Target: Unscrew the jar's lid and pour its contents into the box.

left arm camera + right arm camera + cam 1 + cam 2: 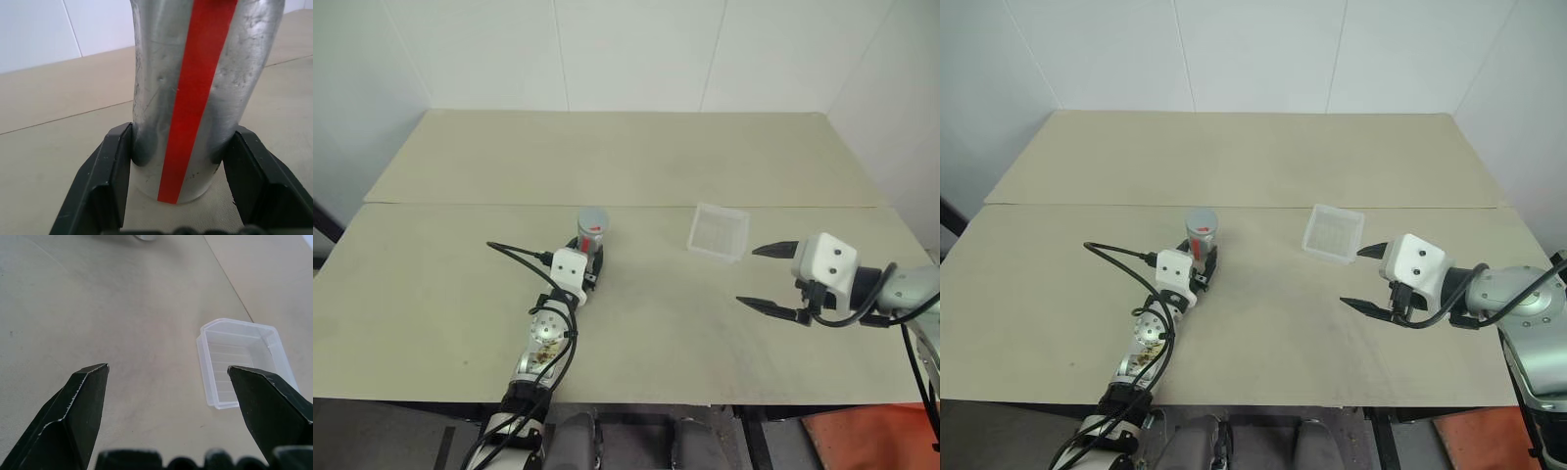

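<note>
The jar (pixel 593 233) stands upright on the table, left of centre, with a red stripe down its side and the grey lid (pixel 593 216) on top. My left gripper (pixel 178 142) is shut on the jar's lower body (pixel 195 88), one black finger (pixel 115 171) pressed against each side. The contents are hidden inside the jar. The clear box (pixel 719 232) sits on the table to the jar's right. My right gripper (pixel 747 275) hovers open and holds nothing. It is just right of and nearer than the box (pixel 242 362), with its fingers pointing left.
The beige table (pixel 626 157) has a seam running across it behind the jar and box, and white walls rise at its far edge. A black cable (pixel 514 253) loops out to the left of my left wrist. Bare tabletop lies between the jar and the box.
</note>
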Robot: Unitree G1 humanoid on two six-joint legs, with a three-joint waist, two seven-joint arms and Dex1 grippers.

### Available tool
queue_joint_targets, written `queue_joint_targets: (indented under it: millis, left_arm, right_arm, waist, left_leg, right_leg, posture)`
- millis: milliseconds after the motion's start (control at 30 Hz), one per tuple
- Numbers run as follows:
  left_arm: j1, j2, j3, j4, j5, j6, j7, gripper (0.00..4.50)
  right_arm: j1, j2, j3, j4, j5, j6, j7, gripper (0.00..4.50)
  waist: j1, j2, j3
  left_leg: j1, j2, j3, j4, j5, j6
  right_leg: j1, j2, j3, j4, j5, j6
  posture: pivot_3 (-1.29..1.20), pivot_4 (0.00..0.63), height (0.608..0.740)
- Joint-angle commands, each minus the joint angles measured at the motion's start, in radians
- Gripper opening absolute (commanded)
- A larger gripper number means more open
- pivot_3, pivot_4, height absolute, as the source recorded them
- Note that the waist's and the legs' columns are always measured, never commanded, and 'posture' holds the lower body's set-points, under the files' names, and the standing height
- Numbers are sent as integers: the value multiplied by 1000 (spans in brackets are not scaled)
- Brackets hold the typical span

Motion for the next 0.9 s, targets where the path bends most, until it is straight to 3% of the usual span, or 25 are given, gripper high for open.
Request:
queue_joint_targets:
  millis: [33, 233, 400, 600, 900]
  left_arm:
    - [-7, -6, -6, 21, -2, -45, 3, 2429]
    - [-3, -14, 3, 3, -35, -36, -23, 2429]
    - [25, -48, 12, -182, -238, 119, -166, 2429]
    - [108, 47, -60, -482, -374, 415, -338, 2429]
    - [124, 201, -114, -693, -446, 674, -463, 2429]
  right_arm:
    - [-6, -16, -35, -22, 4, -1, -8, 4500]
    - [-6, -16, -30, -24, -1, 0, -9, 4500]
    - [-10, -15, -36, -39, 4, 1, -12, 4500]
    - [-70, 36, -47, -84, 90, 50, -47, 4500]
    - [-163, 213, 57, -211, 206, 206, -205, 4500]
  waist:
    - [0, 1, -1]
    - [0, 2, -1]
    - [-1, 0, 0]
    - [-18, 0, 0]
    - [-18, 0, 0]
  left_leg:
    - [0, 0, 0, 0, 0, 0]
    - [0, 0, 0, 0, 0, 0]
    - [-2, 0, 0, 0, 0, 0]
    - [-4, 1, -1, 0, 0, -1]
    - [-3, 1, -2, 0, 0, -1]
  right_leg:
    - [0, 0, 0, 0, 0, 0]
    - [0, 0, 0, 0, 0, 0]
    - [-1, 0, 0, -1, 0, 0]
    - [-4, 1, -1, 0, 0, 0]
    - [-3, 2, 0, 0, 0, 0]
  posture:
    - [0, 150, 740]
    - [0, 150, 740]
    - [0, 150, 740]
    - [0, 150, 740]
    - [0, 150, 740]
